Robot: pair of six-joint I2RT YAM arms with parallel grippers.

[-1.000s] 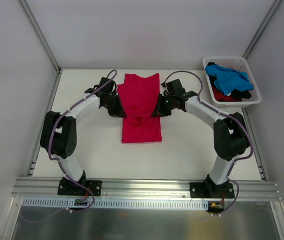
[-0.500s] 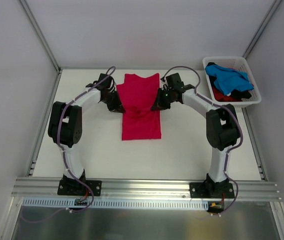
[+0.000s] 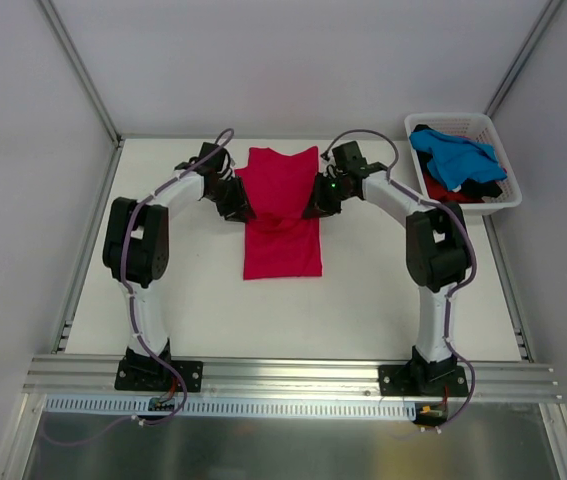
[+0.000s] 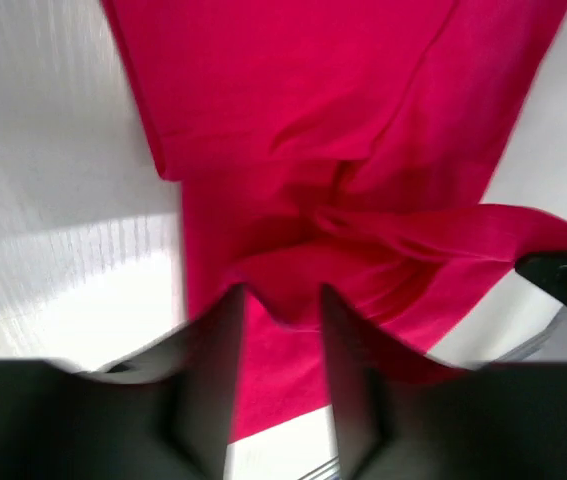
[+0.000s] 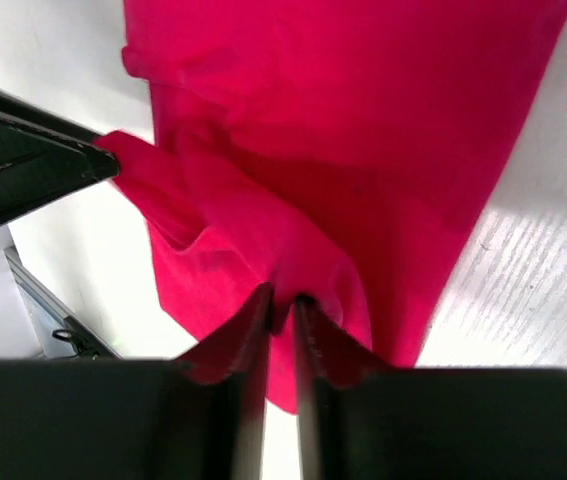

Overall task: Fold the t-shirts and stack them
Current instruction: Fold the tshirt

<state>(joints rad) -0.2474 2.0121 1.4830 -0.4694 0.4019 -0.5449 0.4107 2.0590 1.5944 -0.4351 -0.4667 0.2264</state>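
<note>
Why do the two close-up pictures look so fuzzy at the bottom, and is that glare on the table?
Left wrist view: the left hand's fingers sit too near the lens and blur; the table beside them glares white. Right wrist view: the right hand's fingers blur likewise, table bright lower right. Top view: sharp, evenly lit.

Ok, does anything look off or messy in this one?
The red t-shirt is not lying flat. A rumpled ridge of cloth crosses its middle, bunched up between the left gripper and the right gripper. Nothing looks spilled or damaged.
</note>
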